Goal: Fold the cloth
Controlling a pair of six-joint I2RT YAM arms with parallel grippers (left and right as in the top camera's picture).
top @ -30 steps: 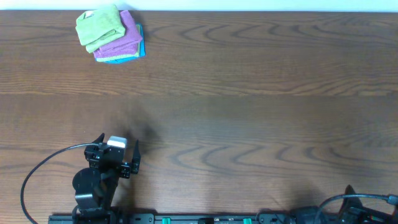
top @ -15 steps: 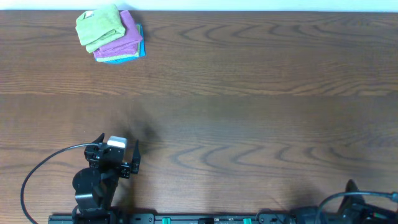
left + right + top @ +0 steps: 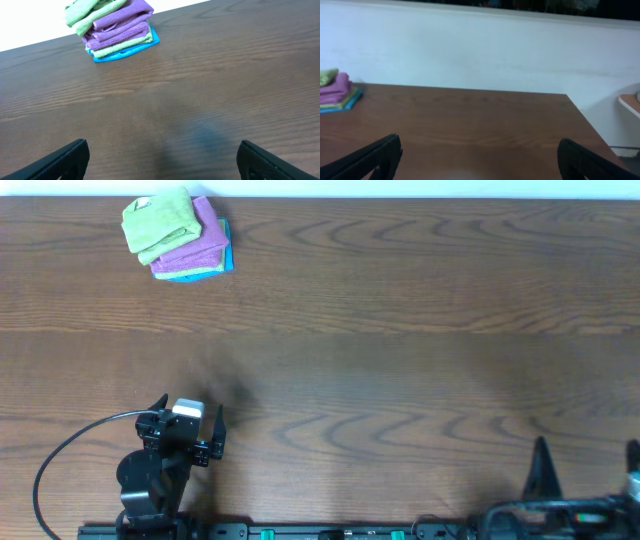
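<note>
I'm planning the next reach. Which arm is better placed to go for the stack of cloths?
Left, most likely. The stack of cloths sits at the far left of the table, on the same side as the left gripper. The right gripper is at the opposite near corner. Both are open.

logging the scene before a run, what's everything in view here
cloth pile: 1, folded green, purple and blue layers, far left corner of the table
table: 1, dark brown wood, fills the overhead view
wall: 1, white, behind the table's far edge
cable: 1, black, loops out from the left arm at the near edge
left pincer: 1, black, open and empty, near left
right pincer: 1, black, open and empty, near right corner
</note>
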